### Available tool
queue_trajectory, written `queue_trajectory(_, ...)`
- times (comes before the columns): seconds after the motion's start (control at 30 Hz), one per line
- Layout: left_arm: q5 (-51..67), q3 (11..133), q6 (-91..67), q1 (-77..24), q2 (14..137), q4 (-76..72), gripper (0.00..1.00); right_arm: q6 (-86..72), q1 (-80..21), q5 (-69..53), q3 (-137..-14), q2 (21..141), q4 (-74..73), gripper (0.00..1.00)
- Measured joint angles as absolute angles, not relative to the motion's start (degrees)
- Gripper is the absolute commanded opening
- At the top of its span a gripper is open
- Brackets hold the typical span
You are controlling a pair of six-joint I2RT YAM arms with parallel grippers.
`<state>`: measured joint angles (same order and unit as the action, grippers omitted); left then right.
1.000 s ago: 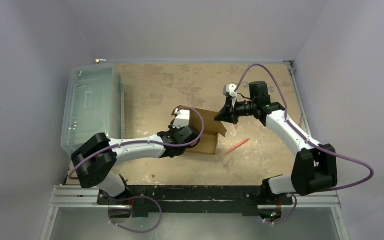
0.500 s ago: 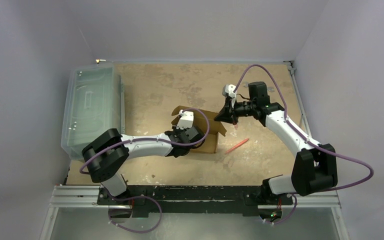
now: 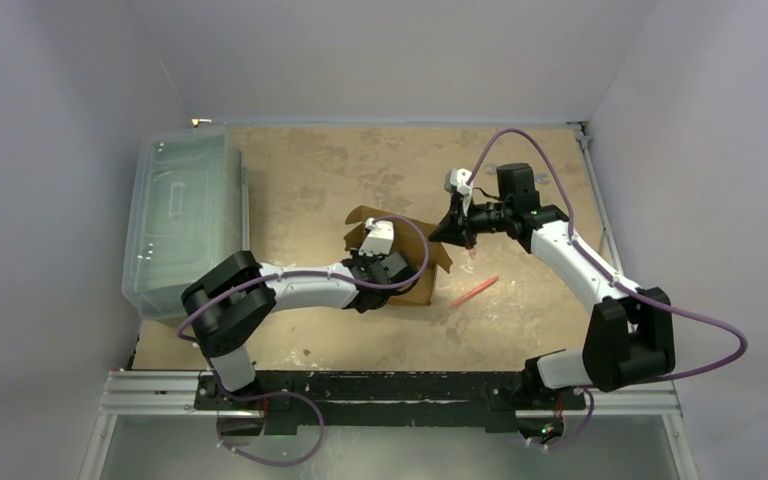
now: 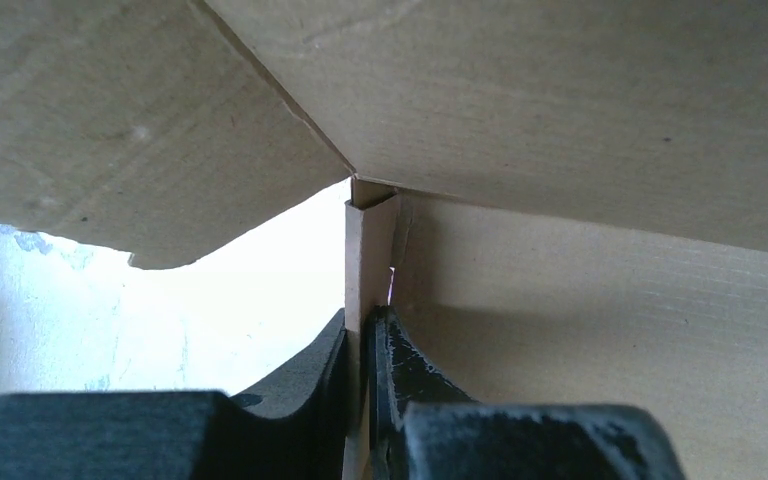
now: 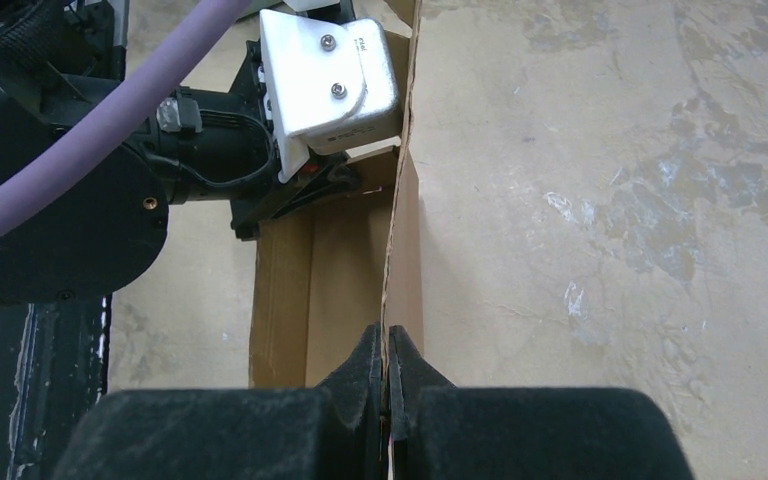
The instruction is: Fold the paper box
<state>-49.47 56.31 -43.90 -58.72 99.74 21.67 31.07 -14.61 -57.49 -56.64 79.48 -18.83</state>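
Jaws, left and right, each clamp a wall of the plain brown half-raised paper box (image 3: 418,288).

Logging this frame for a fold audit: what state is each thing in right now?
paper box: partly folded, flaps open, gripped from both sides.
left gripper: shut on a box wall.
right gripper: shut on a flap's edge.
clear bin: untouched, left of the box.
red stick: lying loose beside the box.

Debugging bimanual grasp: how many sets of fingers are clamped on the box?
2. Left fingers pinch a narrow folded tab of the paper box; right fingers pinch its right-side flap edge.
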Motion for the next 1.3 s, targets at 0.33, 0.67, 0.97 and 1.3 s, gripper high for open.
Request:
queue_trajectory(0.33,-49.8,54.6,-43.3,-58.7,99.7,19.2,0.16,31.0,-14.7,-57.4,-56.6,79.5,-18.9,0.00)
queue_trajectory(0.67,-47.8,52.9,-42.1,-58.0,99.7,18.6,0.25,31.0,-14.7,-57.4,-56.6,79.5,-18.9,0.00)
queue_trajectory(0.97,-45.8,52.6,-41.1,-57.4,99.7,16.1,0.00,31.1,-14.7,-57.1,-56.5,79.5,-18.7,0.00)
queue_trajectory(1.3,-47.4,54.8,-40.9,-57.4,102.0,17.4,0.18,31.1,-14.7,-56.4,-56.5,79.5,-18.5,0.00)
